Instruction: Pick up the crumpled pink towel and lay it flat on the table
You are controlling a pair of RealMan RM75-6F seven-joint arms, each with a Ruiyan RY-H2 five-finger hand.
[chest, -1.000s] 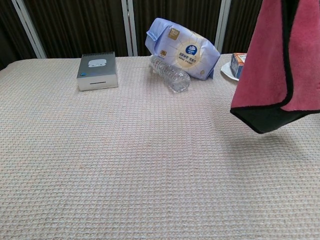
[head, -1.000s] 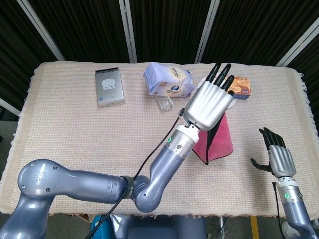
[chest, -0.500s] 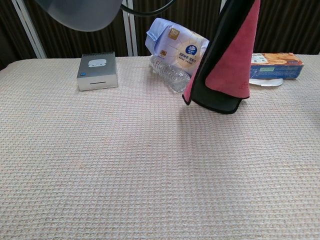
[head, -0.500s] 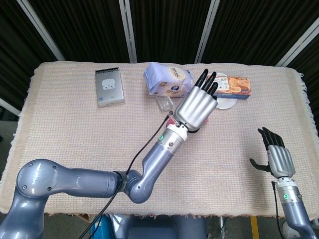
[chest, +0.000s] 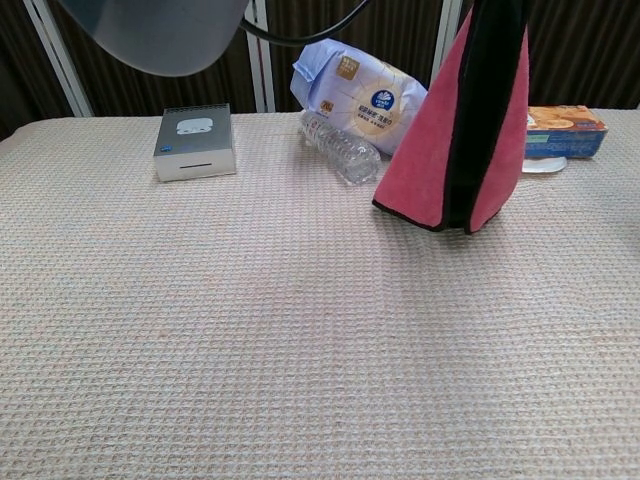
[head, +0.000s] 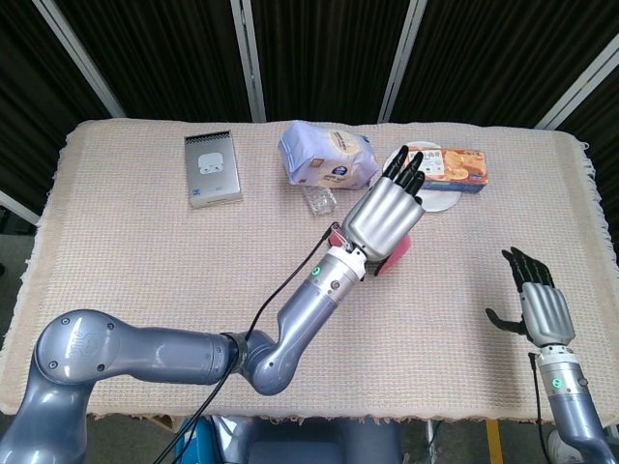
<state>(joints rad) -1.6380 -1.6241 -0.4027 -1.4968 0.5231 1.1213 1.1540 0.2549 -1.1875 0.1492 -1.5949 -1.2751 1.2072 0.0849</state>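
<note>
The robot's left hand (head: 384, 212) holds the pink terry towel with its dark trim (chest: 462, 130) up off the bench, its fingers stretched forward over the cloth; in the head view only a sliver of pink shows under the palm, so the exact grip cannot be made out; in the chest view the towel hangs below the hand as a long folded drape, its lower edge close above the woven beige cloth of the bench (chest: 250, 330); compared with half a second ago the drape has swung round, now showing more pink face than dark edge, and hangs a little lower; a second ago it hung further toward the robot's right; the carry appears to be settling over open bench, with spreading not yet begun; the right hand (head: 539, 307) hovers well apart, empty, fingers spread.
</note>
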